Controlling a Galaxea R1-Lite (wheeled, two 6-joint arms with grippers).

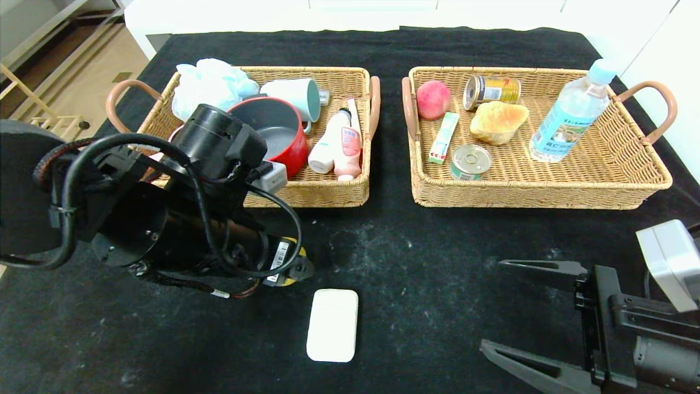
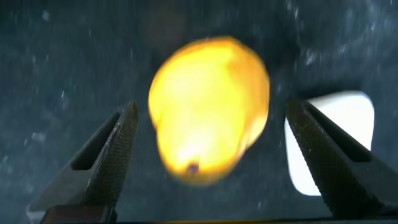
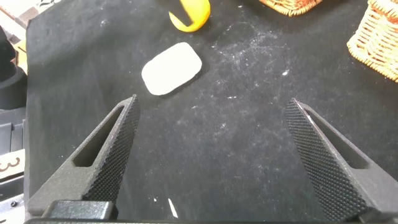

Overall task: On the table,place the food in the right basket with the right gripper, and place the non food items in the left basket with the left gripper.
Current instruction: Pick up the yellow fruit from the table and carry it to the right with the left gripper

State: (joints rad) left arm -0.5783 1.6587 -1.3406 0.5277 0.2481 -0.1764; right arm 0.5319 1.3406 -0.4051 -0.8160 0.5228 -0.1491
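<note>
A yellow fruit [image 2: 208, 112] lies on the black cloth directly under my left gripper [image 2: 211, 104], which is open, one finger on each side of the fruit and neither touching it. In the head view my left arm hides nearly all of the fruit [image 1: 284, 280]. A white bar of soap [image 1: 332, 325] lies just right of it, also seen as the soap [image 2: 348, 118] in the left wrist view and the soap [image 3: 172, 68] in the right wrist view. My right gripper [image 1: 491, 304] stands open and empty over bare cloth at the front right.
The left basket [image 1: 306, 194] holds a red pot [image 1: 276, 134], a cup, a blue-white puff and a white-pink bottle. The right basket [image 1: 525, 194] holds a peach [image 1: 433, 98], cans, bread, a water bottle [image 1: 571, 112] and a small green pack.
</note>
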